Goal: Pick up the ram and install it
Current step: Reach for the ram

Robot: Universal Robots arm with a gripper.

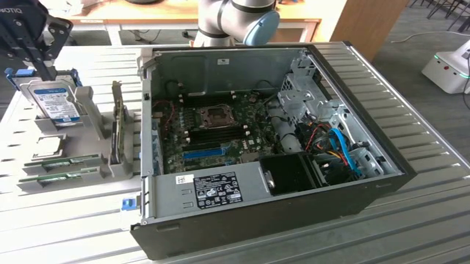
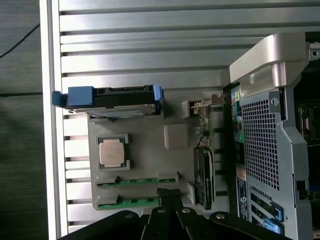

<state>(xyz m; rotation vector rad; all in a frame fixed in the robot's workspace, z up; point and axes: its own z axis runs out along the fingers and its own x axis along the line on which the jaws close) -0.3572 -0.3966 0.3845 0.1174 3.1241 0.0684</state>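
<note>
Shows the ram [image 1: 55,177] [image 2: 131,202] as a long, thin green board with a pale label, standing on its long edge in a narrow slot of a pale gray plastic holder [image 1: 87,102] [image 2: 145,156]. Places it at the holder's edge nearest the exterior camera, just beside a second green stick [image 1: 63,162] [image 2: 137,180] of the same shape in a matching slot.

Finds the black hand [image 1: 47,71] [image 2: 169,193] raised in the air over the holder, both fingers pressed together, gripping nothing and touching nothing. From the wrist view, sets the joined fingertips in line with one end of the ram.

Farther along the same holder, shows a square silver processor chip [image 1: 45,146] [image 2: 112,151] in a recess, then a silver hard drive [image 1: 57,104] [image 2: 122,97] with a blue-and-white label, standing on edge in blue clips. Adds a dark expansion card [image 1: 118,132] [image 2: 205,170] upright on the side toward the computer.

To the exterior view's right of the holder, shows an open computer case [image 1: 220,66] [image 2: 260,145] lying on its side, with gray sheet-metal walls, a perforated back panel and a green motherboard [image 1: 220,132] inside. Rests everything on a ribbed, silvery metal surface [image 1: 411,231] [image 2: 150,45].
</note>
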